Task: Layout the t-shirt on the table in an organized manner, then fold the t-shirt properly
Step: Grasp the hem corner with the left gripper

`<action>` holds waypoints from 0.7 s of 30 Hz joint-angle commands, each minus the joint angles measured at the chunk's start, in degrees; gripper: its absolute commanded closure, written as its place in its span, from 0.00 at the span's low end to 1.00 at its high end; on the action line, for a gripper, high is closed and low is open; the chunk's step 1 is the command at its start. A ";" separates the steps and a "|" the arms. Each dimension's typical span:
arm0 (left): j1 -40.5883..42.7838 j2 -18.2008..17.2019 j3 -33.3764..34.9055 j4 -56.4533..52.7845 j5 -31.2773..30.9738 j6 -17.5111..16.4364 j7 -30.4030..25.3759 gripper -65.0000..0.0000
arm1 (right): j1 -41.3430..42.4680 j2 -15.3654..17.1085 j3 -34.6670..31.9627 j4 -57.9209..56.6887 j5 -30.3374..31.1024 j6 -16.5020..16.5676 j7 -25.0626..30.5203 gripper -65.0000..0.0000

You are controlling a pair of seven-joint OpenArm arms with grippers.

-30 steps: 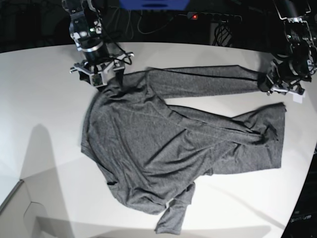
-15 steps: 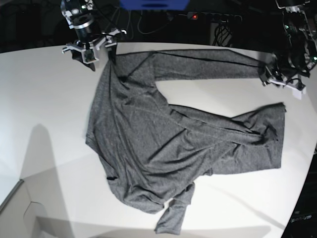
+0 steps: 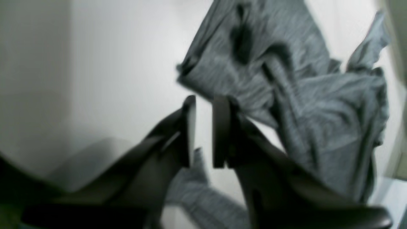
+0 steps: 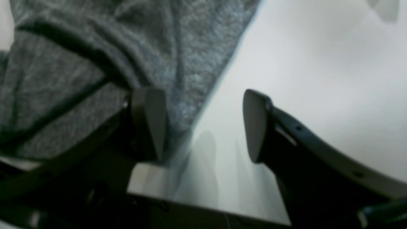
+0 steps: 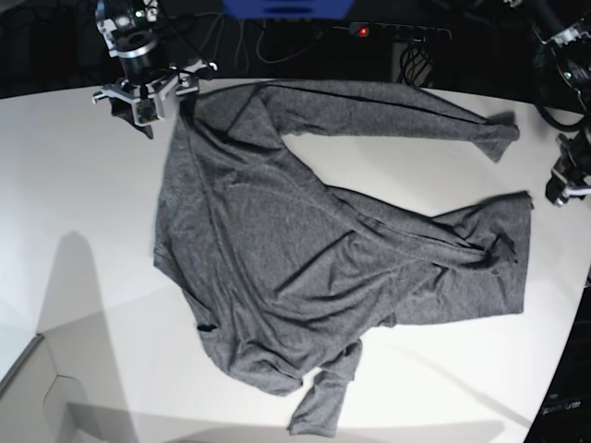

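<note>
Since the last two frames your left end effector (image 5: 565,185) has let go of the long sleeve and pulled away toward the worktop edge. The cuff (image 5: 499,137) now lies flat on the worktop (image 5: 83,185), clear of that arm. Your right end effector (image 5: 148,92) has moved further toward the back right corner. The shirt's upper corner has gone with it, so the shoulder area sits higher and more stretched than before.

Left end effector: the wrist view shows a narrow gap between the jaws with nothing in it, only white worktop behind. Right end effector: jaws spread wide. One finger (image 4: 149,122) sits against the fabric edge and the other (image 4: 256,124) is over bare worktop. You can't tell from the frames whether cloth is actually pinned.

The t-shirt (image 5: 305,258) lies mid-worktop, partly spread and wrinkled, a heathered charcoal grey. One long sleeve runs along the back edge toward the left arm's side. The other sleeve (image 5: 323,401) is bunched and folded at the near hem. The body has diagonal creases and the hem (image 5: 503,245) is twisted over itself.
</note>
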 commanded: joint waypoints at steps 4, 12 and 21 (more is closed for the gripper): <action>-5.84 1.71 0.14 -2.08 -0.47 -0.05 -0.63 0.70 | 0.30 0.02 -0.05 0.57 0.03 0.03 1.06 0.41; -14.81 1.27 7.09 -15.62 1.20 0.03 -4.06 0.42 | 0.38 0.37 0.30 0.57 0.03 0.03 1.06 0.41; -16.75 1.36 14.73 -17.11 7.62 0.03 -11.53 0.34 | 0.82 0.37 0.39 0.48 0.03 0.03 0.97 0.41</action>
